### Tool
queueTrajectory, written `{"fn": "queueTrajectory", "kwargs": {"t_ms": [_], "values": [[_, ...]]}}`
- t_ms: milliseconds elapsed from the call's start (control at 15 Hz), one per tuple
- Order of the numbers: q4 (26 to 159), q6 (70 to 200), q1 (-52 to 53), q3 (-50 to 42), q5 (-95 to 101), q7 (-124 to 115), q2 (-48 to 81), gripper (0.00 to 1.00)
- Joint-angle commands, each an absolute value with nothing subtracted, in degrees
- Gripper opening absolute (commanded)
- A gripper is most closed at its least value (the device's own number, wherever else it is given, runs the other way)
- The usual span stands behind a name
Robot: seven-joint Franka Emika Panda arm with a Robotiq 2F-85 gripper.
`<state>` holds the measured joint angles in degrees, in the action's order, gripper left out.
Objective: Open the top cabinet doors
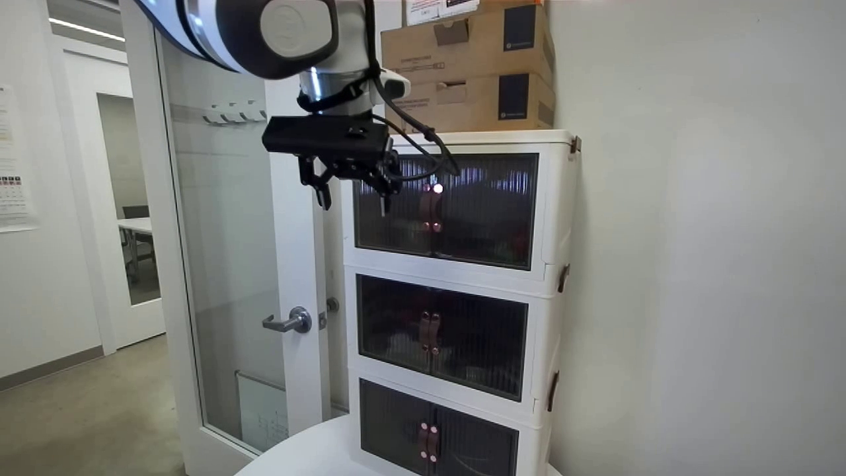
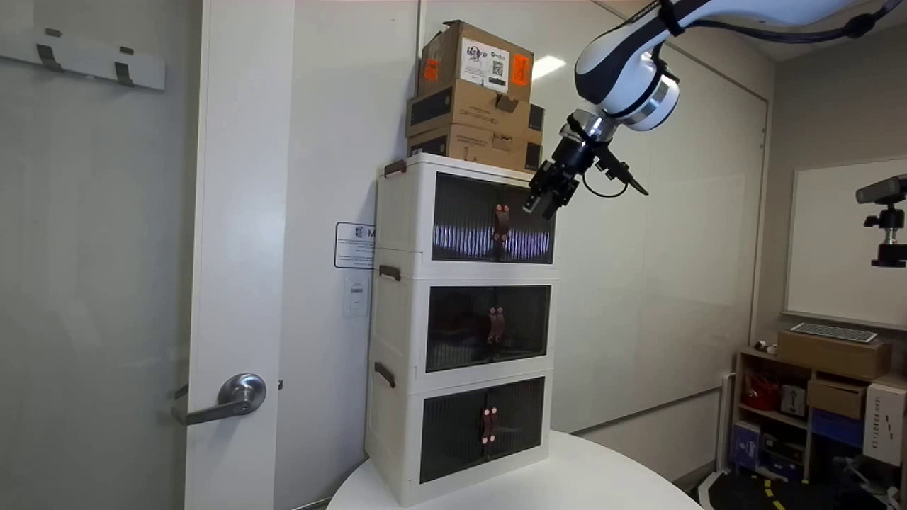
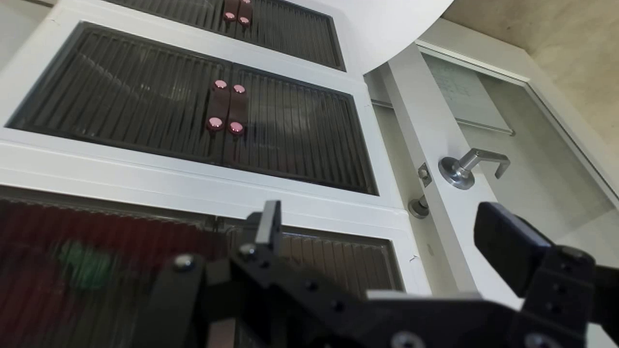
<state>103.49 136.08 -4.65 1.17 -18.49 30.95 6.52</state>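
Top doors (image 1: pixel 462 215): one pair, smoky, white-framed; fitted in the uppermost tier of the cabinet (image 2: pixel 397 319), which is stood on a white surface (image 2: pixel 595 471). Both leaves are shown closed in both exterior views; no gap can be made out at the seam.

Handles (image 1: pixel 437 208): two, dark, side by side at the seam; neither is grasped.

Tool (image 1: pixel 355 202): held in front of the top tier; fingers (image 3: pixel 508 251) parted widely, nothing gripped between them.

Progress: judged to be at the approach. Of the opening itself, nothing has been done. Left to be done: a handle to be reached and taken, that leaf to be swung out, then the second leaf to be treated likewise.

Boxes (image 2: pixel 489 106): cardboard, stacked on the cabinet. A white label (image 2: pixel 484 64) with a QR code and two orange stickers (image 2: pixel 521 69) are borne by the uppermost; fine print cannot be read.

Sign (image 2: pixel 354 244): dark-bordered, wall-mounted, part hidden by the cabinet; a large "M" is read, the lines below too small.

White box (image 2: pixel 883 425): at the edge of an exterior view; "LEAN ROBOTICS" appears to be printed along its face.
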Motion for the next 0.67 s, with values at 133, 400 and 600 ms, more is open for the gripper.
{"fn": "queueTrajectory", "kwargs": {"t_ms": [133, 400, 600], "values": [[102.89, 136.47, -4.49, 1.51, -20.02, 32.91, 7.03, 1.00], [101.01, 138.92, -4.48, 2.13, -20.89, 36.49, 8.86, 1.00], [99.42, 142.49, -5.06, 2.56, -22.44, 38.57, 11.19, 1.00]]}}
